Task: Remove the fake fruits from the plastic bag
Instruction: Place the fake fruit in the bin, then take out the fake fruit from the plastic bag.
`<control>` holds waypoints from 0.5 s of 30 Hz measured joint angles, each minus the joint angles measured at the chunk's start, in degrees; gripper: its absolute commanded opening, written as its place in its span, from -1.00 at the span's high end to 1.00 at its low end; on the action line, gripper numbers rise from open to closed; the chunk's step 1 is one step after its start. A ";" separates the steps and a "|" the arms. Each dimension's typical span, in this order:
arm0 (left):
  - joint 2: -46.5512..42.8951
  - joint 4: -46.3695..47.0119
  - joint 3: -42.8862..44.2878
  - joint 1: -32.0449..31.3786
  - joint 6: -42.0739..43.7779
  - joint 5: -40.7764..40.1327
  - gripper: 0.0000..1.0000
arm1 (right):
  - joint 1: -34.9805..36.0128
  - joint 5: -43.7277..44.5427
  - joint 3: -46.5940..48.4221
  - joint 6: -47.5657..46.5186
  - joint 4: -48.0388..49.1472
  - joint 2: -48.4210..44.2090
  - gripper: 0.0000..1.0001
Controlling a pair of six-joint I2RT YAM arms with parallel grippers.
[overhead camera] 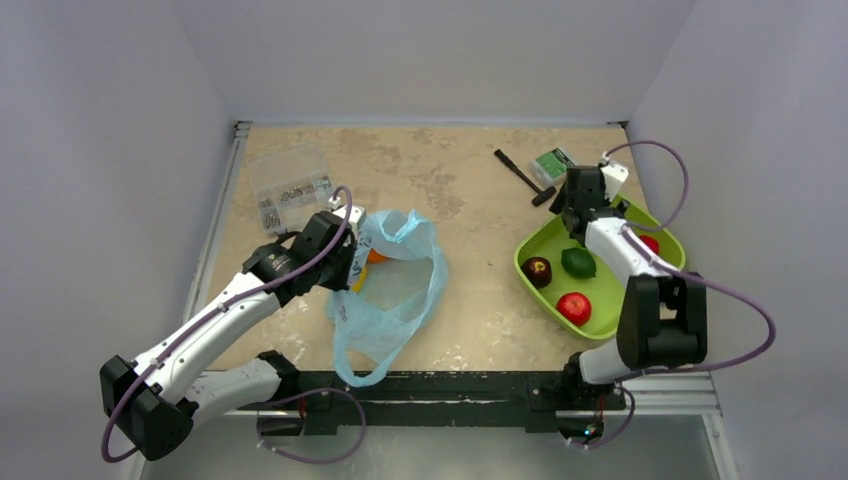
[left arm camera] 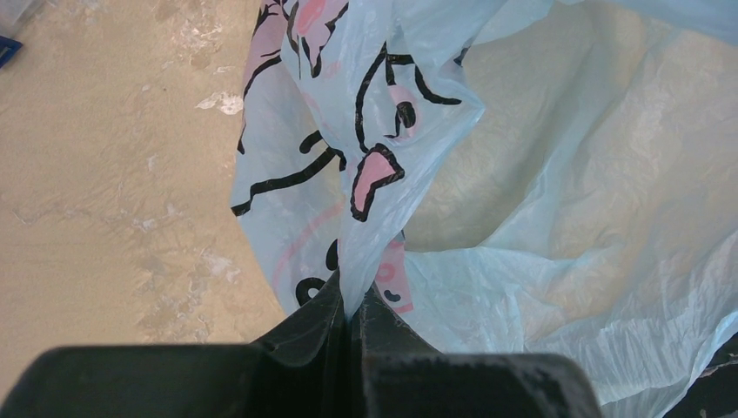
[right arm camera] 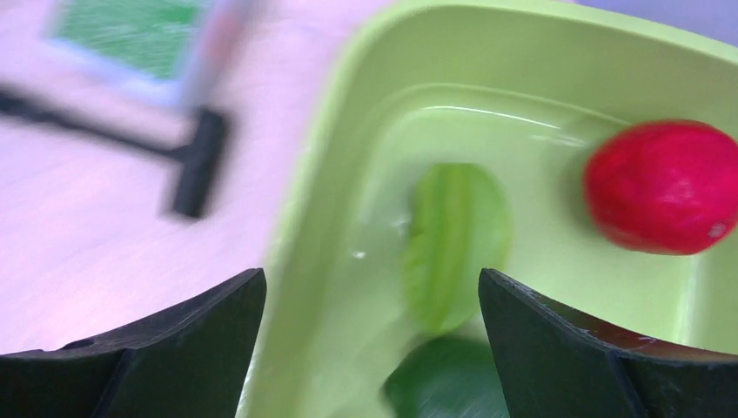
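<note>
The light-blue plastic bag (overhead camera: pixel 395 290) lies left of centre with its mouth open. My left gripper (overhead camera: pixel 345 250) is shut on a fold of the bag's printed edge, seen close in the left wrist view (left arm camera: pixel 352 300), where the bag (left arm camera: pixel 557 218) fills most of the frame. An orange fruit (overhead camera: pixel 375 256) and a bit of a yellow one (overhead camera: pixel 358 281) show inside the bag beside the gripper. My right gripper (overhead camera: pixel 575 215) is open and empty over the far end of the lime-green tray (overhead camera: pixel 603 325). The tray holds a maroon fruit (overhead camera: pixel 537 270), a dark green fruit (overhead camera: pixel 578 262) and a red fruit (overhead camera: pixel 574 307).
A clear compartment box (overhead camera: pixel 292 188) stands at the back left. A black tool (overhead camera: pixel 523 177) and a small green box (overhead camera: pixel 552 162) lie behind the tray. The right wrist view shows the tray's rim (right arm camera: pixel 322 174), a light-green ridged fruit (right arm camera: pixel 457 239) and a red fruit (right arm camera: pixel 661 187).
</note>
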 measured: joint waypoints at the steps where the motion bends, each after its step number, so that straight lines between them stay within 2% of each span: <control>1: 0.00 0.02 0.00 0.00 0.00 0.07 1.00 | 2.45 -0.07 0.07 -0.37 -0.68 -2.29 -0.83; 6: 0.00 0.07 0.00 0.00 0.00 0.28 1.00 | 14.88 -5.97 0.70 -4.15 -0.83 -13.49 -0.79; 11: 0.00 0.09 0.00 0.00 0.00 0.28 1.00 | 24.94 -21.79 -3.45 -6.64 3.10 -23.04 -0.75; 15: 0.00 0.09 0.00 0.00 -0.02 0.11 1.00 | 36.35 -31.30 -9.46 -5.53 8.52 -26.84 -0.69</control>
